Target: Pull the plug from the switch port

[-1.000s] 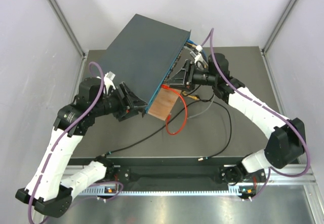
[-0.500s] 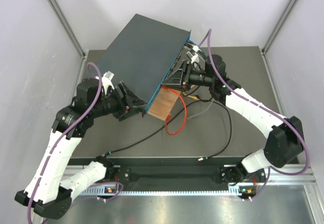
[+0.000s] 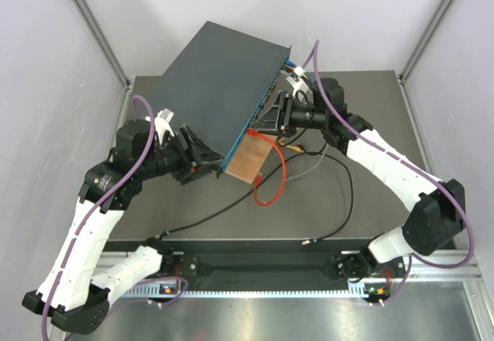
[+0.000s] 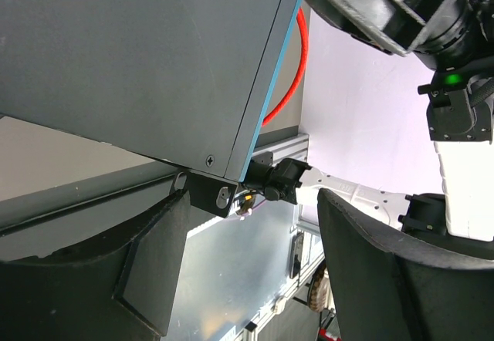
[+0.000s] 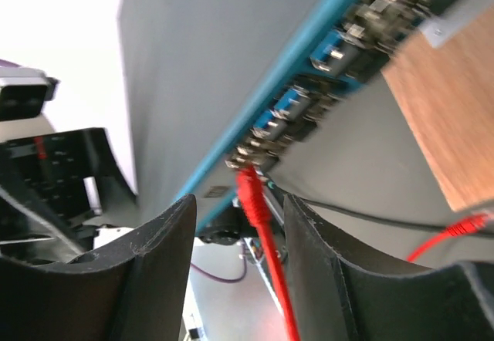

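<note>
Only my right wrist view shows the red plug (image 5: 249, 190) seated in the switch (image 5: 193, 63), right pincer (image 5: 238, 202) spread astride it; left pincer (image 4: 253, 196) spread too.

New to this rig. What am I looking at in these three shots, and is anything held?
Two robot arms are bolted at the near edge of a table, each ending in a two-finger gripper. The wide picture comes from a fixed camera above and behind them. The other two come from cameras on the wrists, so the dark shapes at the bottom are that arm's own fingers.

The big dark box is the switch. A red cable ends in a plug seated in one of its ports. A brown board and a black cable lie by it.

The left gripper is open around the switch's corner. The right gripper is open with the plug between its fingers. Nothing is clamped.
</note>
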Controlling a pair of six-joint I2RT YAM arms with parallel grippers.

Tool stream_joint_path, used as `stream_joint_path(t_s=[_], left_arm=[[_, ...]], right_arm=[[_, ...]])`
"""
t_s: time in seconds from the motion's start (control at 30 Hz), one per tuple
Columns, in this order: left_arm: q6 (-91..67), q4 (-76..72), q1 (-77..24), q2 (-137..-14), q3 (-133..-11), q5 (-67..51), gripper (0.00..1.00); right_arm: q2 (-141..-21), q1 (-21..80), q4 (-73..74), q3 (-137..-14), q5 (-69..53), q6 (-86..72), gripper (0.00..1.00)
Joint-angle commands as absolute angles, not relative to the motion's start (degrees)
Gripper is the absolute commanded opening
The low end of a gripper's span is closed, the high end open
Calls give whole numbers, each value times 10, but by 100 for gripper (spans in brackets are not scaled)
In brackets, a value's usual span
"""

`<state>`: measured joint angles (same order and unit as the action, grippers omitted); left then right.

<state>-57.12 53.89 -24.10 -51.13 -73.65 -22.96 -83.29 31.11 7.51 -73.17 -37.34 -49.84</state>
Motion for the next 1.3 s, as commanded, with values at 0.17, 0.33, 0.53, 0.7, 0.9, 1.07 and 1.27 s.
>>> stream_joint_path(t_s=[0.17, 0.33, 0.53, 0.7, 0.9, 1.07, 1.27], left_arm=[[-578, 502, -243, -511, -737, -241, 72], [-584, 502, -243, -505, -731, -240, 72], [-586, 501, -243, -503, -729, -237, 72], [-588, 499, -243, -501, -730, -234, 72], [-588, 498, -243, -502, -729, -234, 72], [-588, 495, -243, -504, -729, -235, 72], [-587, 494, -243, -507, -730, -236, 72]], right_arm=[[-827, 313, 25, -697, -396, -507, 47], [-836, 323, -50, -676, -403, -569, 44], [-843, 324, -130, -651, -409, -634, 41], [-860, 324, -187, -646, -418, -690, 40], [-855, 325, -179, -635, -410, -689, 38], [-857, 330, -173, -633, -408, -690, 36], [-850, 330, -180, -615, -407, -684, 35]])
